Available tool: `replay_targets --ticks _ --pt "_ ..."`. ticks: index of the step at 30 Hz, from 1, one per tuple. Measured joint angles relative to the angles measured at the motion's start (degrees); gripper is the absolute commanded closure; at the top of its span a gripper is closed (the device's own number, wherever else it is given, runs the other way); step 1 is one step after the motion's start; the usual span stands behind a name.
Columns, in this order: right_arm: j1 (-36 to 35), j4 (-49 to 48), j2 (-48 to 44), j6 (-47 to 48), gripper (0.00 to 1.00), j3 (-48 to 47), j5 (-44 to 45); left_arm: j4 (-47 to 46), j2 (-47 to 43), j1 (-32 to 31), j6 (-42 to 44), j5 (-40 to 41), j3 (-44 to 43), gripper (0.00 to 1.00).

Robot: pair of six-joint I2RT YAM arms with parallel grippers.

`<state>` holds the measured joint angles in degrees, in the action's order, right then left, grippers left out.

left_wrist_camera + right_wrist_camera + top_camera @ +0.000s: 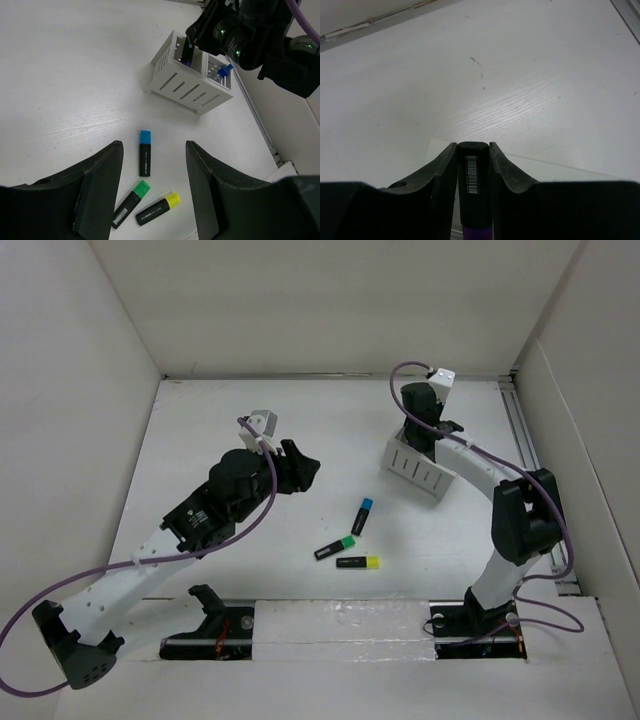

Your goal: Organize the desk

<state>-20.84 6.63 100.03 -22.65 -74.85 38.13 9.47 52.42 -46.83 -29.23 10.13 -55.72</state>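
Note:
Three black highlighters lie on the white desk (220, 420): blue-capped (363, 515), green-capped (335, 547) and yellow-capped (357, 562). They also show in the left wrist view as blue-capped (144, 152), green-capped (131, 203) and yellow-capped (157, 208). My left gripper (300, 468) is open and empty, hovering left of them. My right gripper (474, 150) is shut on a purple-capped highlighter (474, 190) and holds it upright, cap down, in one compartment of the white slotted box (420, 472). A blue item (225, 71) stands in the other compartment.
White wall panels enclose the desk on the left, back and right. A metal rail (522, 430) runs along the right edge beside the box. The arm bases and a white strip (340, 625) line the near edge.

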Motion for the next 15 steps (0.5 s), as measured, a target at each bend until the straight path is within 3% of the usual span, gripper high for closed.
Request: replay_targets --ticks 2,7,12,13,14,15 --pt "-0.94 0.07 -1.22 -0.11 0.67 1.16 0.96 0.02 -0.24 0.07 0.07 0.0 0.04 0.51" --pt "-3.74 1.38 -4.48 -0.7 0.47 1.7 2.67 0.04 -0.52 0.07 0.9 -0.11 0.76 0.51" --pt "-7.26 5.42 -7.89 -1.88 0.43 1.36 2.89 -0.02 -0.5 0.07 2.43 -0.94 0.9 0.51" --pt "-7.98 6.36 -8.76 -2.21 0.47 1.36 2.84 -0.04 -0.5 0.07 2.73 -1.09 0.9 0.52" --pt "-8.76 7.28 -9.77 -2.51 0.58 1.36 2.82 -0.07 -0.5 0.07 3.13 -1.11 0.9 0.52" --pt "-9.53 8.28 -10.8 -3.04 0.79 1.36 2.54 -0.09 -0.52 0.07 3.58 -1.16 0.9 0.52"
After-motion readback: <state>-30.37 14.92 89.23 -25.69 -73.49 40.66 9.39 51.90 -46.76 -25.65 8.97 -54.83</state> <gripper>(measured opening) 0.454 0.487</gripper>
